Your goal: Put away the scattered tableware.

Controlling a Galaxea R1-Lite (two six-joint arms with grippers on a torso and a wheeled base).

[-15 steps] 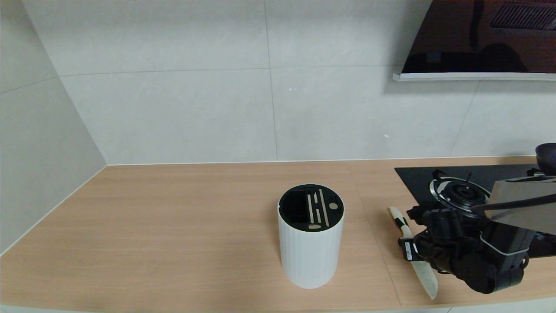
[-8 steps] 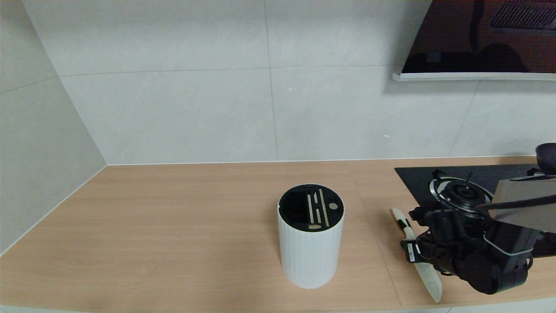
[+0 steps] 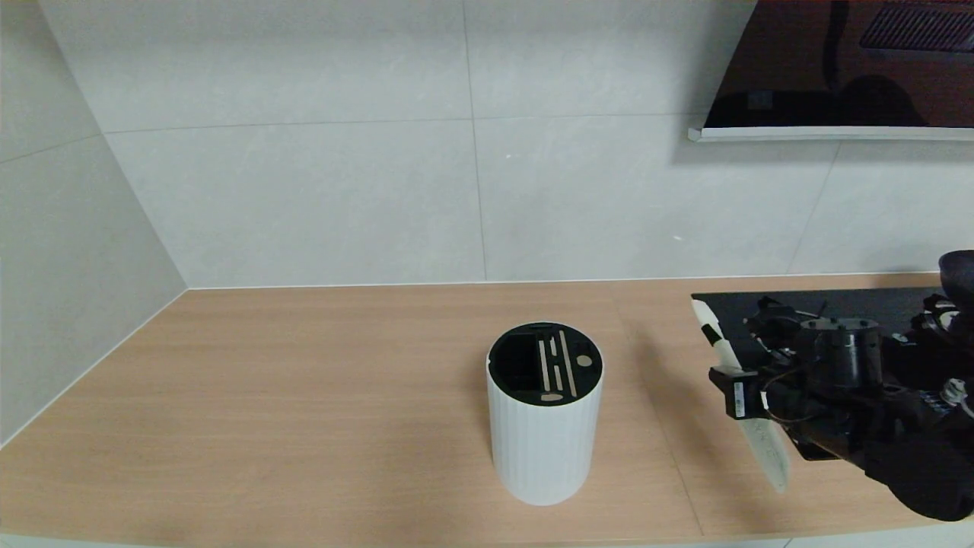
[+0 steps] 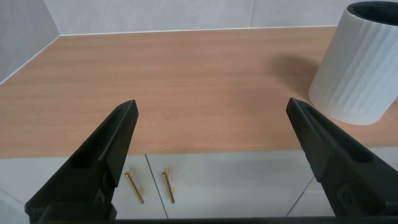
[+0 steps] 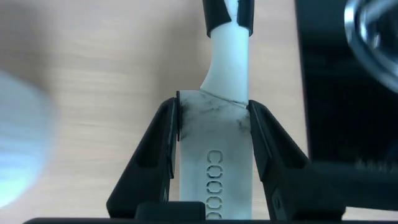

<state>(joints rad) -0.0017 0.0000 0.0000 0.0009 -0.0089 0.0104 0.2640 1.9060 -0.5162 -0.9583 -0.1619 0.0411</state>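
Lifting off the counter (image 3: 304, 380), my right gripper (image 3: 749, 399) is carrying the knife (image 3: 767, 445) higher and nearer the stove (image 3: 730, 312) than a second ago.
I'm seeing the white ribbed holder (image 3: 544, 426) standing upright mid-counter, its black top showing slots and a square well. The right wrist view is showing the fingers clamping the blade just below the handle. The left wrist view is showing the left gripper (image 4: 210, 107) spread wide, held level back in front of the counter, away from the holder.
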